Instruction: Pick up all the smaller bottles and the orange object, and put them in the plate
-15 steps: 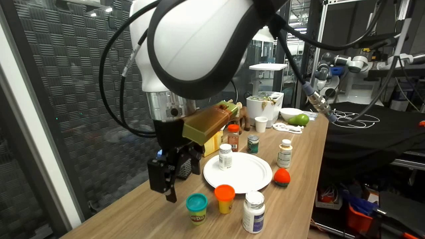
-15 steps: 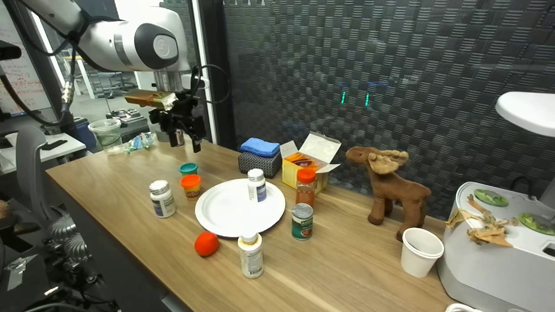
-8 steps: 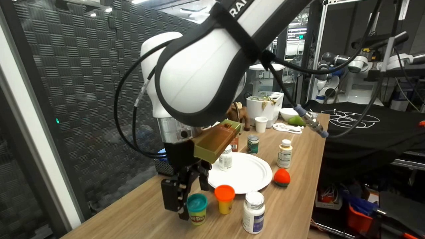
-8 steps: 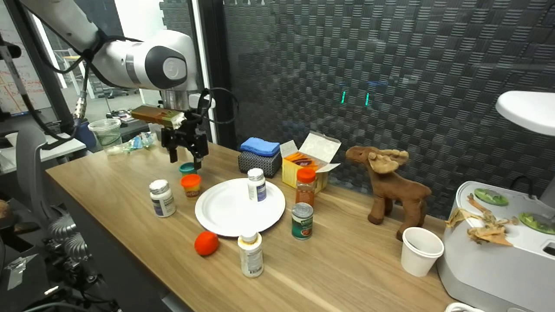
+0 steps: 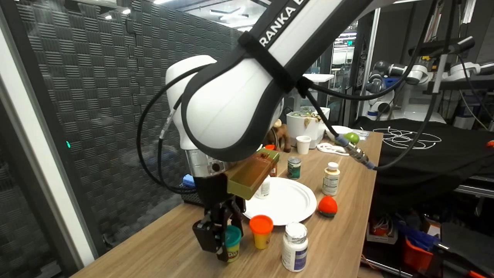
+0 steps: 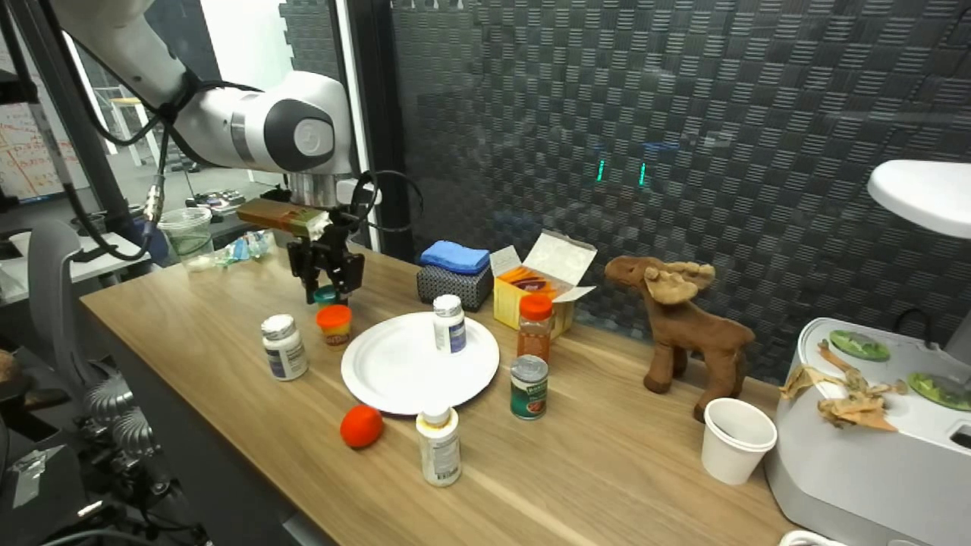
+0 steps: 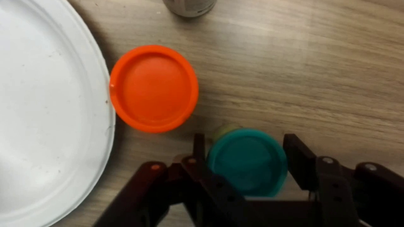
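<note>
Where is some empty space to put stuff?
Bare wooden table shows between the green tin can and brown plush moose. The round white plate has room beside its white pill bottle. It's crowded where the black gripper straddles the teal-lidded tub, near the orange-lidded yellow tub.

In the wrist view, I see the plate (image 7: 53, 126) cut off at left, a bottle (image 7: 190, 5) at top. In an exterior view, the gripper (image 5: 231, 242) partly hides the teal jar (image 5: 233, 238); the amber block (image 5: 251, 175) hides the top of another bottle (image 5: 264, 189).
</note>
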### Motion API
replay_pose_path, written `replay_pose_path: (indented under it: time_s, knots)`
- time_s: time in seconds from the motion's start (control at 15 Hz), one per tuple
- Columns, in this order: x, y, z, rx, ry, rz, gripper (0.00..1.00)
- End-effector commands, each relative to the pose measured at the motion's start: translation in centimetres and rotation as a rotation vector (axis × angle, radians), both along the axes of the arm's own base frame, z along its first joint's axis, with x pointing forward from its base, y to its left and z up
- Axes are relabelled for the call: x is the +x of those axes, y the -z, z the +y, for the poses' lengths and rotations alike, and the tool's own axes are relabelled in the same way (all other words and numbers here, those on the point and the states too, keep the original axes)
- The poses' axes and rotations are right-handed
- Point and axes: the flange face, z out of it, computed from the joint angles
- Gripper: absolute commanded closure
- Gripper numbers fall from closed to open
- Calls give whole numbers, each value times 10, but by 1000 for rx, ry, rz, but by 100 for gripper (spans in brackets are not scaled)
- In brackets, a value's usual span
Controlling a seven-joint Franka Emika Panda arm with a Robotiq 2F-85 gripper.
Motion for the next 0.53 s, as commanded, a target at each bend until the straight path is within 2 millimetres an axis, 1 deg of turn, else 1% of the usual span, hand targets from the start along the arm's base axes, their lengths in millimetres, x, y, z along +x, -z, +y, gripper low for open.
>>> replay_pose_path:
  time_s: [0.0, 0.07, 0.13, 0.33, 0.47]
  knots:
    - [3, -16, 6, -4, 0, -20, 65]
    - [3, -20, 7, -11, 3, -27, 71]
    - [2, -26, 8, -17, 15, -40, 75]
    - [3, -51, 2, -29, 111, -112, 76]
    - [7, -67, -11, -47, 215, -167, 76]
